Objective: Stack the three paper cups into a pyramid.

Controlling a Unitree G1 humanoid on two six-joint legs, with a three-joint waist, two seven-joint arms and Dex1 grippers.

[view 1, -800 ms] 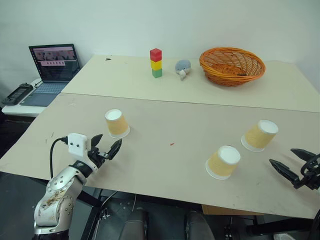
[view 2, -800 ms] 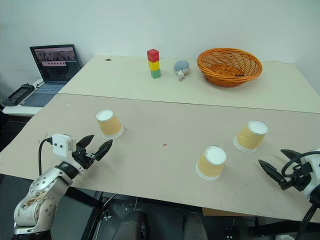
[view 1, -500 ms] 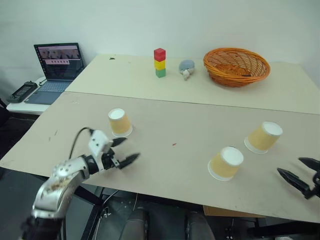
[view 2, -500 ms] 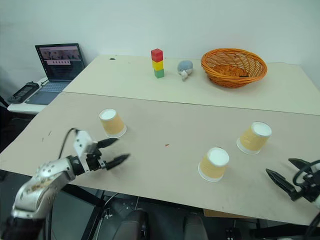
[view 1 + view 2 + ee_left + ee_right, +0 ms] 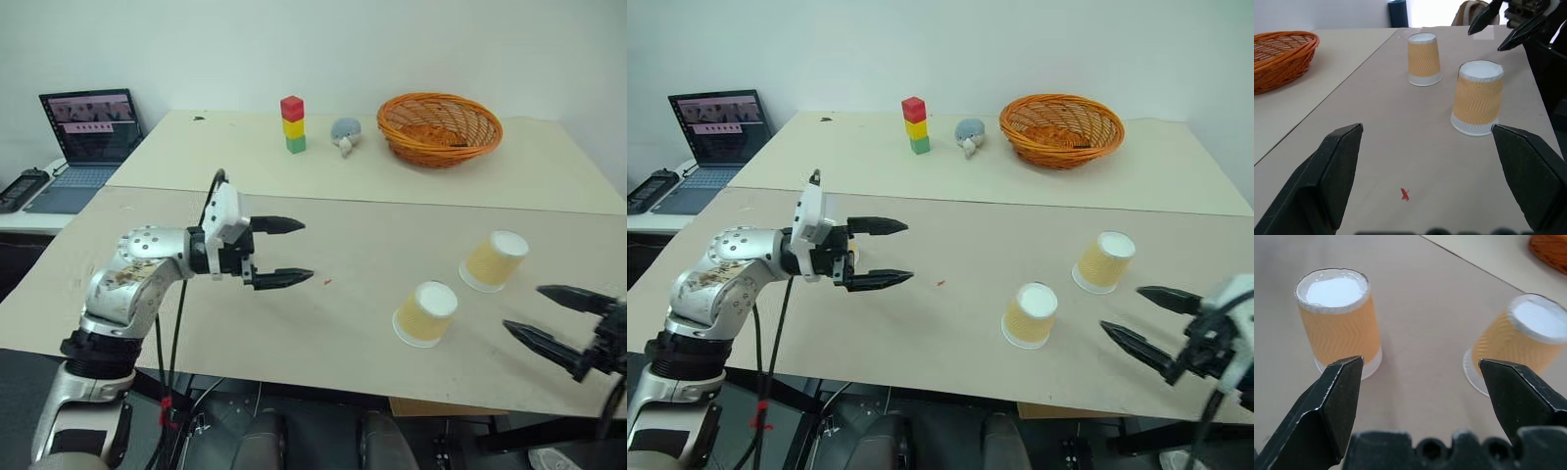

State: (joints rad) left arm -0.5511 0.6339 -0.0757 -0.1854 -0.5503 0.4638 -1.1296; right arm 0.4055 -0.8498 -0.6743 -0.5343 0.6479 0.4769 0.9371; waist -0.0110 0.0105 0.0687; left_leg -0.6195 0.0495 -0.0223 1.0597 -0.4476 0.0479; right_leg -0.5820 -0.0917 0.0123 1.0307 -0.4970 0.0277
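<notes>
Looking over your table (image 5: 323,323), you have two of the paper cups standing upside down on the right half — the nearer cup (image 5: 425,313) toward the front edge and the farther cup (image 5: 493,260) just behind and to the right of it, apart from each other. The third cup (image 5: 851,260) is mostly hidden behind your left gripper (image 5: 884,253); only a sliver of yellow-orange shows between its fingers and body in the right eye view. Nothing is stacked yet.

Your left gripper hangs above the table's left-centre, pointing to the right, its two black fingers spread wide with nothing between them. In its wrist view the two upturned cups stand ahead of it, with a small red mark (image 5: 1405,194) on the tabletop closer in.

Your right gripper (image 5: 558,318) sits at the front right corner, aimed at the two cups — fingers also spread wide, empty, and clear of both cups.

On the far table you can see an orange wicker basket (image 5: 439,128), a small grey plush toy (image 5: 344,133) and a red-yellow-green block tower (image 5: 292,124). A laptop (image 5: 86,122) stands open at far left.
</notes>
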